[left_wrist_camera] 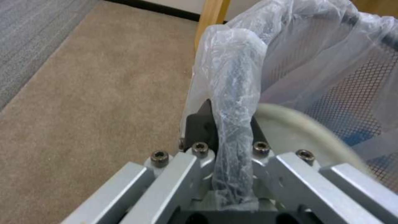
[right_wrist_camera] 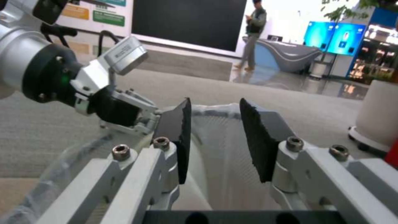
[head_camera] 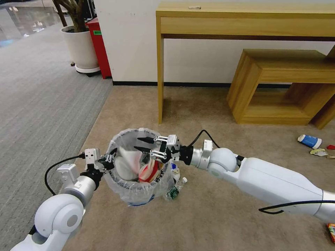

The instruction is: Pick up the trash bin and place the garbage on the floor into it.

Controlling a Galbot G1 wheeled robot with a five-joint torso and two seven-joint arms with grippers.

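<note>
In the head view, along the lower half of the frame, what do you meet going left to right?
Left gripper clamped on the rim → trash bin → right gripper open over the bin → clear bottle → blue-white cup.

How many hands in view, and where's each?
2. The left hand is shut on the trash bin's lined rim, on the robot's left side; the right hand hangs open over the bin's mouth, holding nothing.

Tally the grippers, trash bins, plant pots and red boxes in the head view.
trash bin: 1
grippers: 2 (left gripper, jaws shut on the bin's lined rim; right gripper, jaws open over the bin's mouth)
plant pot: 1
red box: 1
Total: 5
</note>
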